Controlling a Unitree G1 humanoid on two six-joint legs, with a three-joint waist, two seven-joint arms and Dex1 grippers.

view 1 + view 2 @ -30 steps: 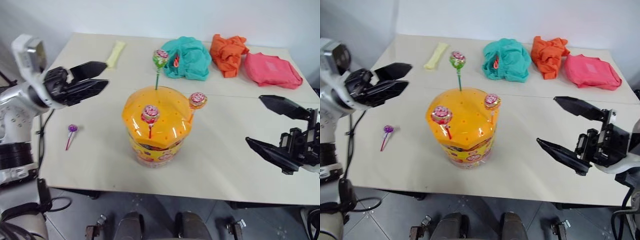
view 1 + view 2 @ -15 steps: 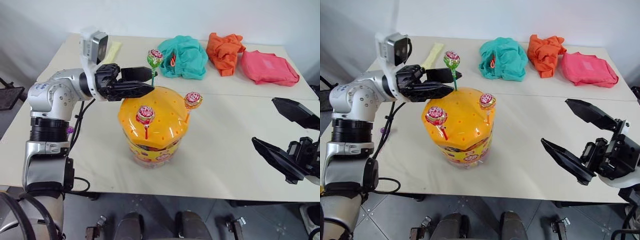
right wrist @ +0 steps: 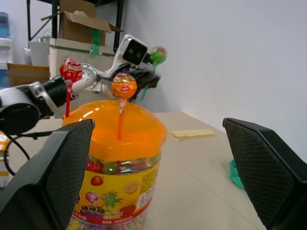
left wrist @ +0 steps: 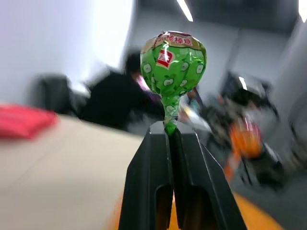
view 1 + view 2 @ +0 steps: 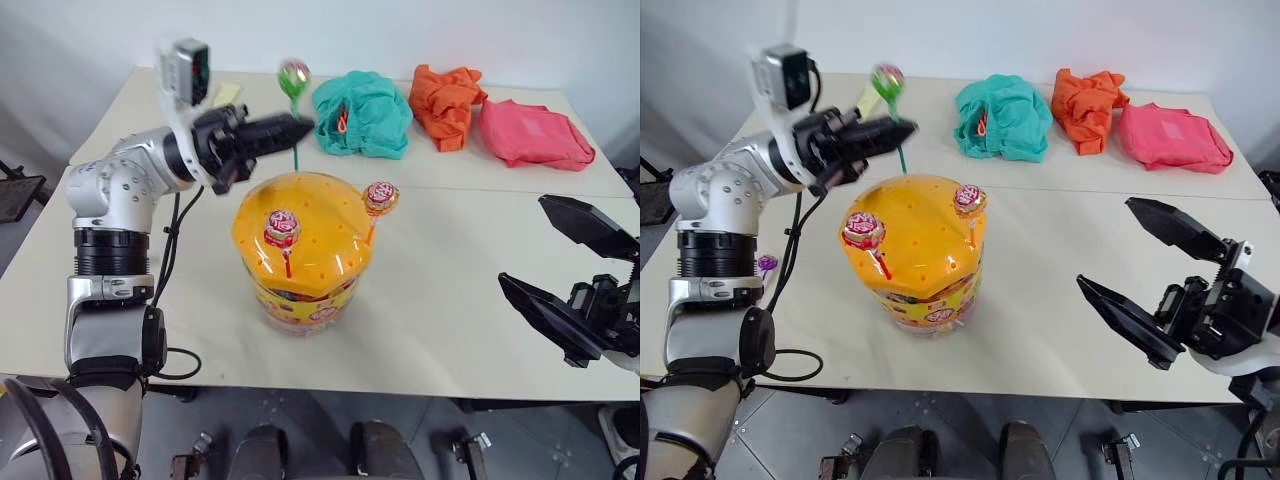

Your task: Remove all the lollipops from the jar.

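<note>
Pinching green lollipop [image 5: 293,72] above jar [image 5: 300,250] rim, left pincer [image 5: 296,128], right pincer [image 5: 570,275] spread over bare table [image 5: 450,260] edge.

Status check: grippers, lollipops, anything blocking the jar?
Left gripper shut on green lollipop, clear of jar. Right gripper open, empty. Two lollipops in lid: pink, orange. Nothing blocking.

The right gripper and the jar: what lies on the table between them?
Nothing: in the left eye view, the table is bare between the jar and the open right gripper.
</note>
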